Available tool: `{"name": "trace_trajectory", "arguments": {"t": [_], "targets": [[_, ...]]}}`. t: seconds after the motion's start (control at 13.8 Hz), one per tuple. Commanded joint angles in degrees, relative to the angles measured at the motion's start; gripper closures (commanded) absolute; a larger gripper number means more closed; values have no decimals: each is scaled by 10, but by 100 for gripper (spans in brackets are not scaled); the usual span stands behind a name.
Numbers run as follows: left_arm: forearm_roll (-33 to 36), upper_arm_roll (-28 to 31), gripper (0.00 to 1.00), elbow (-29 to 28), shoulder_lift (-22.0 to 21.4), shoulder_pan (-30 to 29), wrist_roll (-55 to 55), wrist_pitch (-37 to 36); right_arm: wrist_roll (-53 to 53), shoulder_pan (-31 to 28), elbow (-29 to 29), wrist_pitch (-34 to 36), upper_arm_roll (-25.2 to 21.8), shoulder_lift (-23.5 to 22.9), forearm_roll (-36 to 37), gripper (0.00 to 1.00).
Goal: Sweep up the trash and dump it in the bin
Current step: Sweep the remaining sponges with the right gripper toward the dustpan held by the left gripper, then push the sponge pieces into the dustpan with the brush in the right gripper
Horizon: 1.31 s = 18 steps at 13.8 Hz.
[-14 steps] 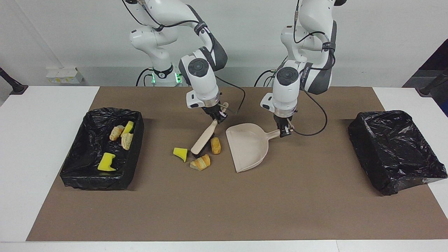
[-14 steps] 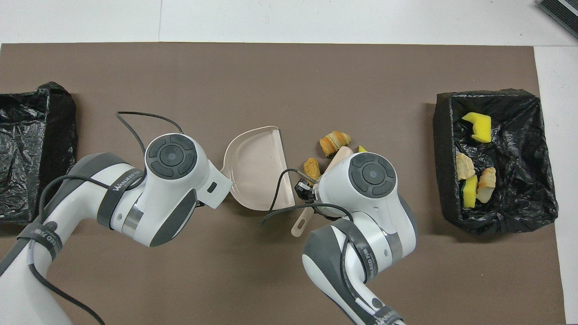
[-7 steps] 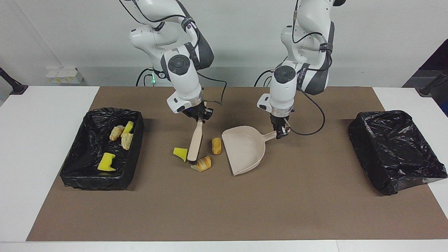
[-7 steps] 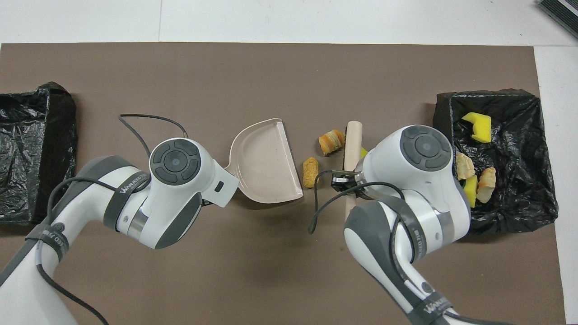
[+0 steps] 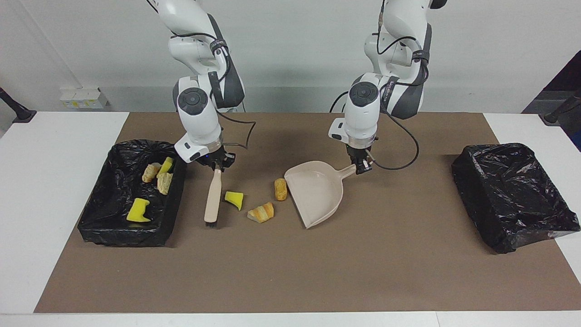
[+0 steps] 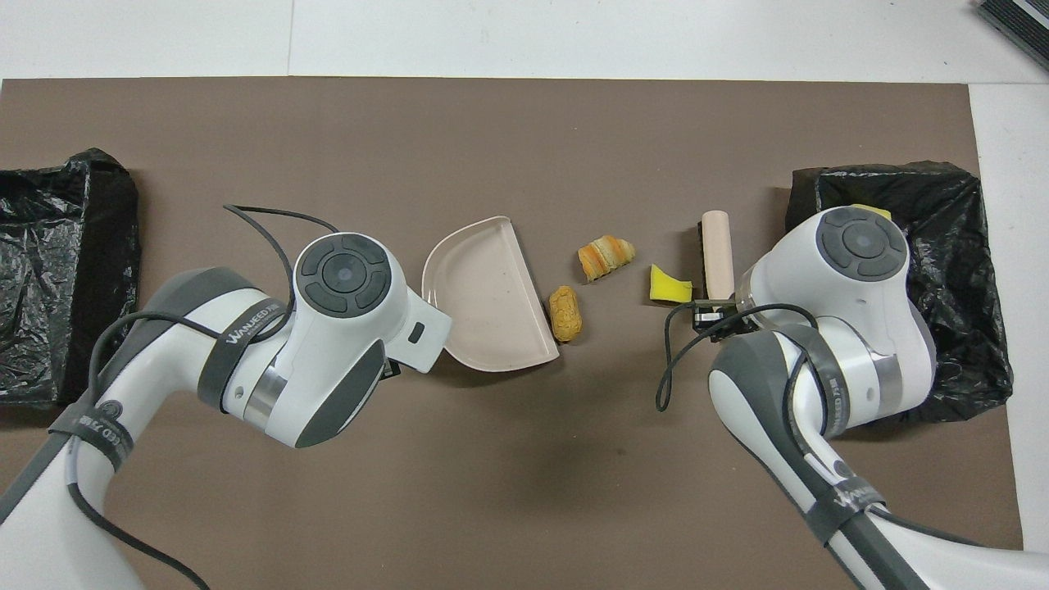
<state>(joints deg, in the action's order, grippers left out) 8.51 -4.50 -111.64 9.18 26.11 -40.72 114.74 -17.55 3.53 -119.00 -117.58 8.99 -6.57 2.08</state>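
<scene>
Three pieces of trash lie on the brown mat: a yellow sponge wedge [image 5: 234, 199] [image 6: 668, 284], a croissant piece [image 5: 261, 212] [image 6: 605, 256] and a small bread piece [image 5: 280, 189] [image 6: 565, 313]. My right gripper [image 5: 218, 164] is shut on the handle of the beige brush [image 5: 213, 195] [image 6: 715, 254], which hangs between the sponge wedge and the bin [image 5: 131, 193] [image 6: 951, 246], bristles low by the mat. My left gripper [image 5: 361, 168] is shut on the handle of the beige dustpan [image 5: 315, 193] [image 6: 483, 303], whose lip lies beside the bread piece.
The bin at the right arm's end holds several scraps, among them a yellow sponge [image 5: 137, 210]. A second black-lined bin [image 5: 513, 195] [image 6: 57, 270] stands at the left arm's end. White table [image 5: 54, 181] borders the mat.
My right arm has carried the brush from among the scraps over to the bin side of the sponge wedge. The dustpan has slid a little toward the bread piece.
</scene>
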Motion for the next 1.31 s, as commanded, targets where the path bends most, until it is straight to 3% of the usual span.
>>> {"name": "trace_trajectory", "arguments": {"t": [0.0,0.29,0.51,0.73,1.23], "targets": [[-11,7,100,20,13,15,10,-17,6,24,-29,-55,11,-1,0,100],[-24,8,100,19,14,14,12,-13,-24,92,-24,-63,12,-12,-56,100],[-24,8,100,13,15,15,13,-9,-30,179,-24,-63,12,3,-122,100],[-23,8,100,8,22,14,11,19,-52,226,-25,-54,12,18,-151,100],[-24,7,100,-17,23,-24,-78,107,-66,235,-9,-39,9,43,-153,100]]}}
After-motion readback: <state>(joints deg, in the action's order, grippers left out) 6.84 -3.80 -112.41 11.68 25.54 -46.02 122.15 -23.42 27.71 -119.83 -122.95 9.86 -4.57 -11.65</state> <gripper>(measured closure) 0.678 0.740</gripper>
